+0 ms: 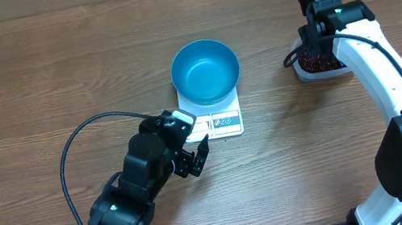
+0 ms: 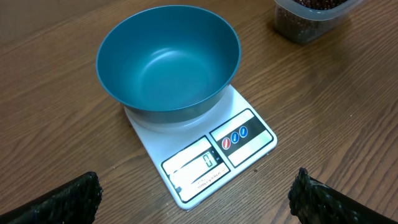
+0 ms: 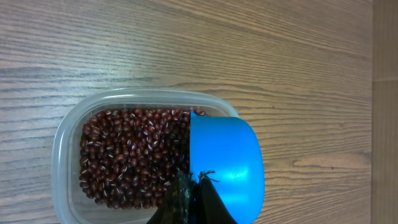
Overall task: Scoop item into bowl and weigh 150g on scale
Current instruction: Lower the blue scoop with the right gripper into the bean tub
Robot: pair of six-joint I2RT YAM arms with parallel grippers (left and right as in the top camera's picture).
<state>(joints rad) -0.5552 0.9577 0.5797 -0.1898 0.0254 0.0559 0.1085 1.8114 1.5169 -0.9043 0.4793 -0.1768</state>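
On scale [image 2: 152, 146], empty bowl [image 2: 124, 62]; beans [image 3: 127, 155] in tub [image 3: 62, 143]; right claw [image 3: 189, 199] tight on scoop [image 3: 227, 162]; left claw [image 1: 192, 159] agape

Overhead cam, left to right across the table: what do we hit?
black cable loop → bowl on the scale → tub of beans. Skipped: left pincer overlaps the scale's span; right pincer, holding the scoop, is over the tub.
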